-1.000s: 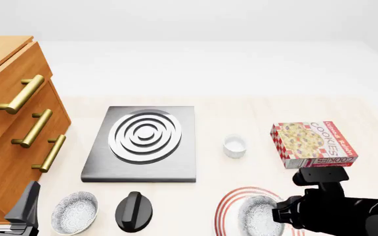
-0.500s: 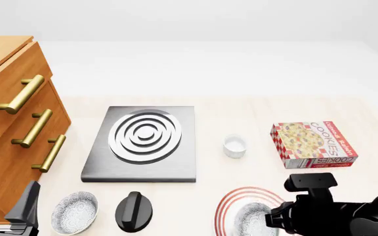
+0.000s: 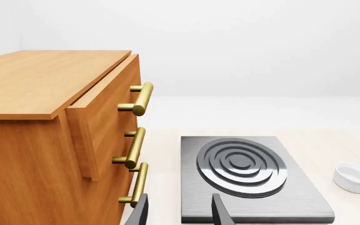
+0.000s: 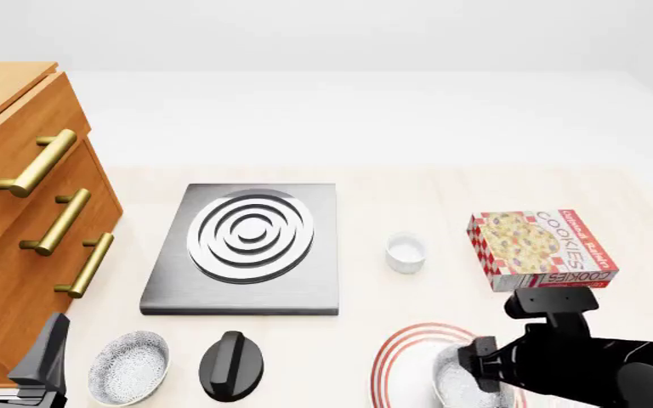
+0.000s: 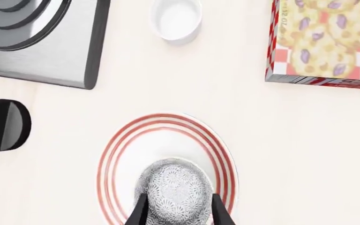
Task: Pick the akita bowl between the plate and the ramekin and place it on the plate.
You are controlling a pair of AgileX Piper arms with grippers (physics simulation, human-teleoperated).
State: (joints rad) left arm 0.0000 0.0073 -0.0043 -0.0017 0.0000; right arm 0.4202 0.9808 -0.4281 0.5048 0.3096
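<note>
Two neighbours, ramekin [image 4: 405, 252] and cookie box [image 4: 541, 250], stand behind the plate [image 4: 411, 357].

My right gripper [image 5: 175, 213] now sits a little further right over the plate [image 4: 400, 361] than half a second ago, carrying the akita bowl [image 5: 172, 191] with it. More of the plate's bare white centre shows to the bowl's left. My wrist block is back below the cookie box [image 4: 542, 249].
</note>
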